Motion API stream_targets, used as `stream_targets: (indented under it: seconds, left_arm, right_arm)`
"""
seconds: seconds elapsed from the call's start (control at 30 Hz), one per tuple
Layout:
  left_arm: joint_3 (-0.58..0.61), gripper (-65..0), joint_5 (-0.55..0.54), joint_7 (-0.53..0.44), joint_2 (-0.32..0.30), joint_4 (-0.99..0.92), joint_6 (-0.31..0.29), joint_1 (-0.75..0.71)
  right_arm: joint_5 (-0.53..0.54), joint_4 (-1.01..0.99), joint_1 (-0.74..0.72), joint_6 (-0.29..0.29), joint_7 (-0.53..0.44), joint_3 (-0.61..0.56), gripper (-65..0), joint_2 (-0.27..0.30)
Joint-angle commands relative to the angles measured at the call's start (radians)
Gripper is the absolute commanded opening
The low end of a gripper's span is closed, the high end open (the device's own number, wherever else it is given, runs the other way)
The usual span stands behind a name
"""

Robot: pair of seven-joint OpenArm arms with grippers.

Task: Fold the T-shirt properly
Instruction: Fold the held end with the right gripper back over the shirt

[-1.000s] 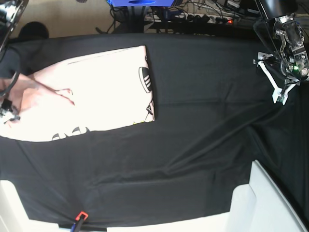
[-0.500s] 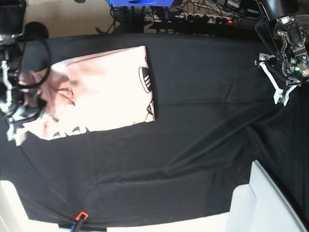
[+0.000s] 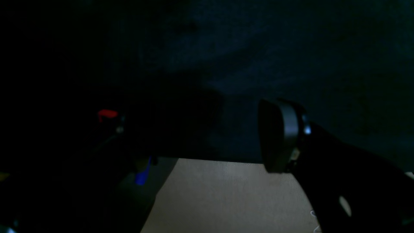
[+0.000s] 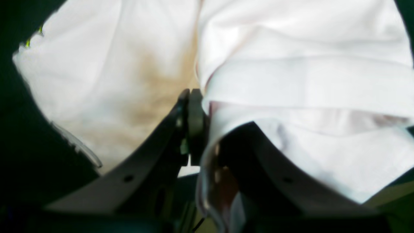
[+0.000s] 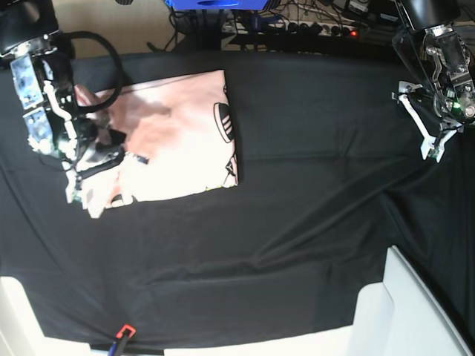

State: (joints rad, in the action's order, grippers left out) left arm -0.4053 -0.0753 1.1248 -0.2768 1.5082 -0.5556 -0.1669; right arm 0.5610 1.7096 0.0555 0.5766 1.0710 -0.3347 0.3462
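**Right gripper clamped on the shirt's edge, left gripper idle across the bench**

Start big: the bench [image 5: 312, 222] is draped in a black table cloth [image 5: 297, 185], rumpled into long diagonal creases toward the right. Beyond its far edge, beige floor [image 5: 111, 22], a tangle of cables with a power strip [image 5: 312, 28], and something blue [image 5: 215, 4] at the top. No containers holding anything here; a white shape [image 5: 401, 311] sits at the near right corner, and what it is I cannot tell.

Now the T-shirt [image 5: 178, 141], pale pink, on the left half of the bench. It lies as a rough rectangle, long axis running left to right, with black lettering peeking along its right edge. The left end is bunched and lifted.

The right gripper [image 5: 93, 156] is pinched tight on that bunched left end; in the wrist view its jaws meet on a fold of cloth [image 4: 194, 106], fabric spilling on both sides.

The left gripper [image 5: 434, 141] hangs over the far right of the bench, well apart from the shirt, jaws spread, nothing between them.

Smallest: a red-and-blue item [image 5: 122, 335] at the near edge.
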Motion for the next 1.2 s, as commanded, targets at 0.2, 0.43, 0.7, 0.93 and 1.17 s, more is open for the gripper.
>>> stream_targets:
  seconds: [0.2,0.43,0.7,0.93,1.17]
  left_arm:
    - [-0.005,-19.1,0.004,-0.005,-0.02,0.018,-0.002,0.007]
    - [-0.005,-19.1,0.004,-0.005,-0.02,0.013,-0.002,0.011]
    - [-0.005,-19.1,0.004,-0.005,-0.02,0.013,-0.002,0.013]
    - [-0.004,-19.1,0.004,-0.005,-0.019,0.012,-0.002,0.013]
    - [-0.001,-19.1,0.004,-0.005,-0.019,0.012,-0.002,0.014]
  right_arm:
    - [0.006,0.073,-0.021,0.064,-0.004,-0.062,-64.9,-0.005]
    - [0.006,0.079,-0.046,0.073,0.015,-0.106,-64.9,-0.031]
    - [0.006,0.08,-0.084,0.122,0.015,-0.231,-64.9,-0.035]
    - [0.006,0.066,-0.128,0.122,0.015,-0.287,-64.9,-0.035]
    - [0.006,0.039,-0.15,0.122,0.015,-0.33,-63.5,-0.037]
